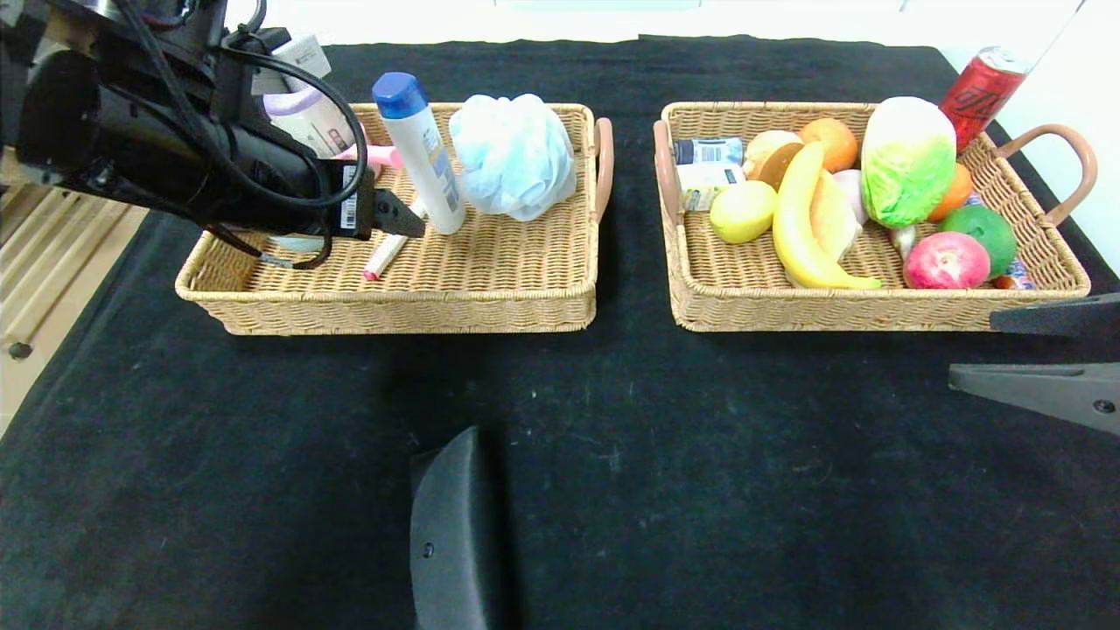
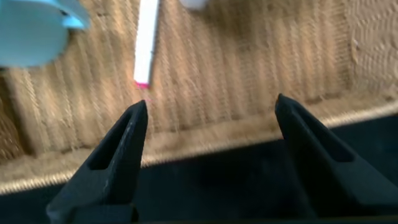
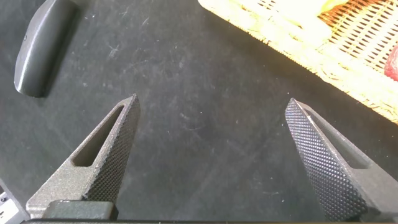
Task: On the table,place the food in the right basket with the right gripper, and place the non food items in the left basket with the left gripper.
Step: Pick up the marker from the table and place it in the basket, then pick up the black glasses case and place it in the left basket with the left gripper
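The left basket [image 1: 490, 302] holds a white bottle with a blue cap [image 1: 422, 153], a light blue bath pouf [image 1: 512, 156] and a white and pink pen [image 1: 385, 254], [image 2: 146, 43] lying on its floor. My left gripper [image 1: 398, 217], [image 2: 211, 106] hangs open over the basket's near left part, just short of the pen, with nothing between its fingers. The right basket [image 1: 875, 313] is full of food: a banana [image 1: 796, 223], a lemon [image 1: 742, 212], a cabbage [image 1: 906, 157], an apple [image 1: 945, 261]. My right gripper [image 1: 1032, 350], [image 3: 211, 109] is open and empty above the black table, near that basket's front right corner.
A red can [image 1: 980, 92] stands tilted in the back right corner of the right basket. A dark grey part of the robot [image 1: 455, 525], [image 3: 43, 53] juts up at the table's front middle. The black tablecloth [image 1: 700, 455] ends at a wooden floor on the left.
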Available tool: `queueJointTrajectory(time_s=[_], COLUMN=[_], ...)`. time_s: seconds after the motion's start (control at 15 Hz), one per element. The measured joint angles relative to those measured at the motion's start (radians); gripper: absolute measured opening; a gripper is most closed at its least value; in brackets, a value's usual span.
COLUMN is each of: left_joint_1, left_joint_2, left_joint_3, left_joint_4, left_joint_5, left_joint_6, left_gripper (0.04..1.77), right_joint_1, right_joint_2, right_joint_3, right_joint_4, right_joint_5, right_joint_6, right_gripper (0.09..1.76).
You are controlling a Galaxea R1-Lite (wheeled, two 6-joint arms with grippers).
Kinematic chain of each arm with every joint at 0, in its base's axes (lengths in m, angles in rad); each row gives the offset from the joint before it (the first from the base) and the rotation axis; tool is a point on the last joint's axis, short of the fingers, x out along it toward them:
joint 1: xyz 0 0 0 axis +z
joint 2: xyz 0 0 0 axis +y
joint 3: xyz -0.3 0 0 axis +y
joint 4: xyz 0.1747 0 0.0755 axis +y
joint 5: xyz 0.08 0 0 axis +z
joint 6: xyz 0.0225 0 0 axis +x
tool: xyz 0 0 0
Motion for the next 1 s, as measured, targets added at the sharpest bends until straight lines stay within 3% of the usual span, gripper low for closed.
queueJointTrajectory(time_s=[0.13,0.4,0.73,1.0], left_joint_1=[-0.046,-0.145,-0.236,-0.293], left_joint_2=[-0.031,-0.065,-0.069,-0.066], left_joint_3=[-0.002,-0.003,0.005,0.08], left_joint_4=[0.076,0.238,0.382,0.393], left_joint_5=[0.017,0.117,0.109,0.104], left_joint_6=[-0.035,-0.171,-0.391,-0.5], left_gripper=[1.55,1.62,1.66,1.69], right_joint_1=[-0.001,-0.003,-0.008,-0.008], right_joint_2=[0.0,-0.001,-0.002,-0.005], right_joint_3=[0.0,-0.001,-0.003,-0.003], right_joint_4=[0.0,0.0,0.0,0.0], right_joint_5=[0.0,0.001,0.0,0.0], right_joint_6=[0.0,0.0,0.0,0.0], right_gripper=[1.71,1.71,1.71,1.71])
